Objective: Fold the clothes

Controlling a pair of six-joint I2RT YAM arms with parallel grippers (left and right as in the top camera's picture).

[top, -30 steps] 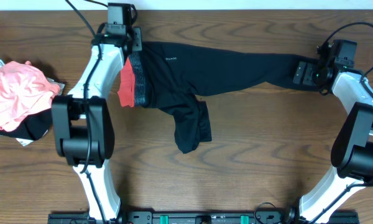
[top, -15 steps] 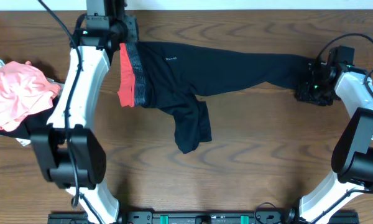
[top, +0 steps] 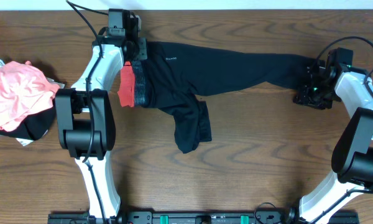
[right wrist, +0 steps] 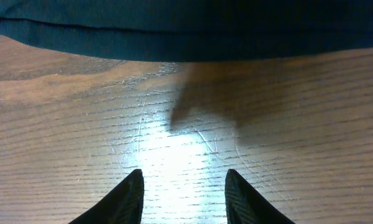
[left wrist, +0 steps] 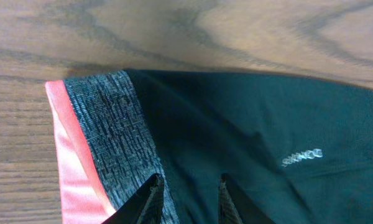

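**Leggings spread along the far edge, both grippers at their ends**

We see a brown wood-grain table (top: 248, 168) with the long black stretchy leggings (top: 224, 71) lying across its far side. One leg runs out straight to the right. The other bends down toward the middle of the table and ends in a rumpled fold (top: 193, 130).

At the table's left edge sits a crumpled pile of pale pink and black cloth (top: 15, 93), well apart from the leggings.

The heathered grey waistband (left wrist: 112, 137) lies at the leggings' left end, edged with a bright coral-red trim (left wrist: 71, 162).

The left gripper (left wrist: 189, 202) is at the far corner of that waistband. Its fingers stand a little apart, with grey band and black fabric between them. From the wrist view we cannot tell whether they pinch the cloth or only rest over it.

The right gripper (right wrist: 183, 193) is at the end of the straight leg. Its fingers are spread over bare wood, and the leg's hem (right wrist: 186, 43) lies just beyond the tips.

A small pale printed logo (left wrist: 301, 157) shows on the black fabric near the waistband.
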